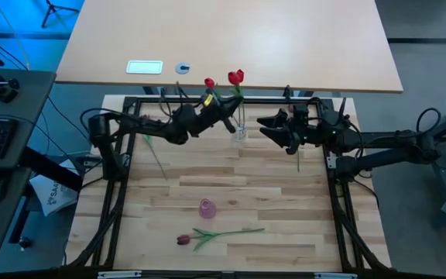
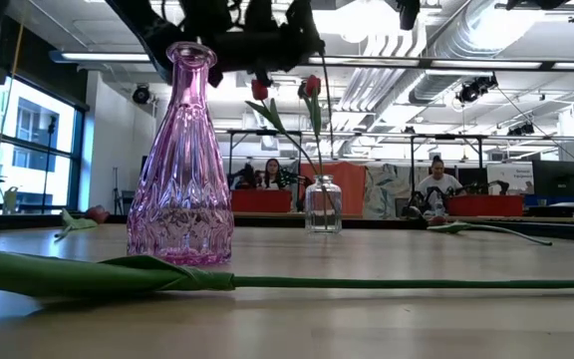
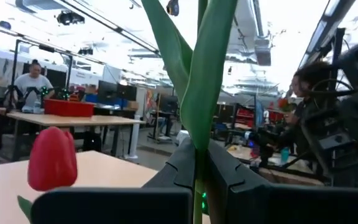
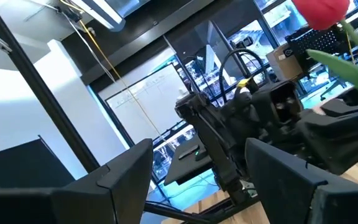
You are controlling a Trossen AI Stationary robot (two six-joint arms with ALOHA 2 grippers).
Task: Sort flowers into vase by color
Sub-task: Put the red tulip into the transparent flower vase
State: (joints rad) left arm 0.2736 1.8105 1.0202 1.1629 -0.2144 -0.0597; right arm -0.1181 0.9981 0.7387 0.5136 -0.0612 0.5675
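A clear glass vase (image 1: 240,132) (image 2: 323,205) stands near the table's far edge with three red tulips rising from it: two upright (image 1: 235,77) (image 2: 312,85), one slanting (image 1: 210,83) (image 2: 259,90). My left gripper (image 1: 229,120) (image 3: 199,155) is over that vase, shut on a green stem. My right gripper (image 1: 268,126) (image 4: 197,162) waits open just right of the vase, touching nothing. A pink glass vase (image 1: 207,208) (image 2: 180,160) stands toward the near edge and holds no flower. A maroon tulip (image 1: 183,240) lies flat in front of it. My left gripper pinches a tulip's green stem (image 3: 199,177) between its two fingers, just below the long leaves (image 3: 210,68). In the low view the slanting, leafy stem (image 2: 292,140) runs down into the clear vase's neck. The tulip stands tilted, not hanging.
Another flower lies flat on the table's left side (image 1: 155,153) (image 2: 93,214) and one on its right (image 1: 298,160) (image 2: 471,227). The maroon tulip's stem (image 2: 367,283) stretches across the near strip. A black frame (image 1: 130,99) rims the table. People sit in the room beyond.
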